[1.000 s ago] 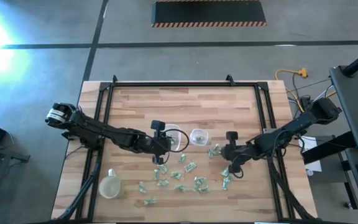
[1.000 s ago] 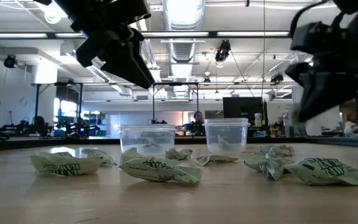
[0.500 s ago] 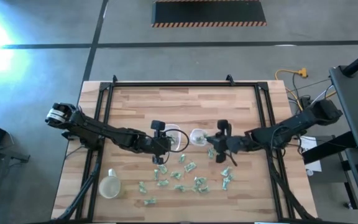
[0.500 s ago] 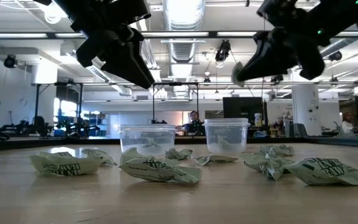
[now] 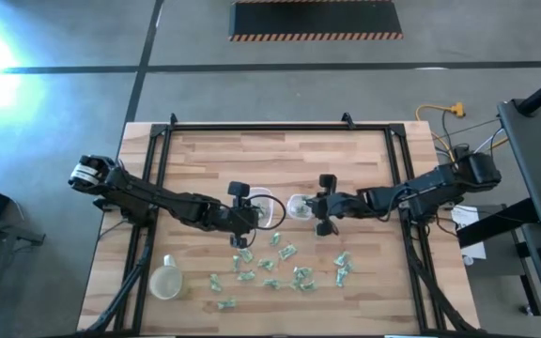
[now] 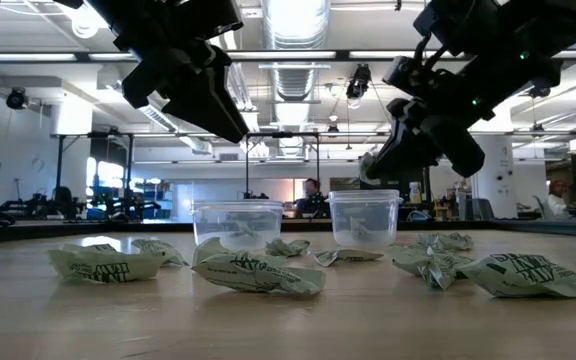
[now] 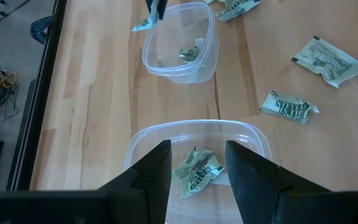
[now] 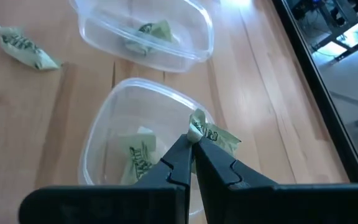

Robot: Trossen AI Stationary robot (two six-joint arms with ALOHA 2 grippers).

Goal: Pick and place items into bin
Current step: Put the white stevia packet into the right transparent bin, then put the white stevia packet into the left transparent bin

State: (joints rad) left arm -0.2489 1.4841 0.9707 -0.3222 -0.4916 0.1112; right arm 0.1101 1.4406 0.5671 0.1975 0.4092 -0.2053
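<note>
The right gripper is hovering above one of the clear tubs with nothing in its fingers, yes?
Not quite: the right gripper does hover above a clear tub, but it is shut on a pale-green packet, as the right wrist view shows.

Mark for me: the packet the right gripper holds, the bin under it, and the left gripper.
held packet [image 8: 211,132], right wrist view, on the crinkled wrapper beside the fingertips
right bin [image 8: 101,134], right wrist view, on its clear rim
left gripper [image 7: 197,165], left wrist view, midway between its open fingertips

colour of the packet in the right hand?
Pale green with dark print on the packet, pinched in the right hand; right wrist view shows it best.
</note>
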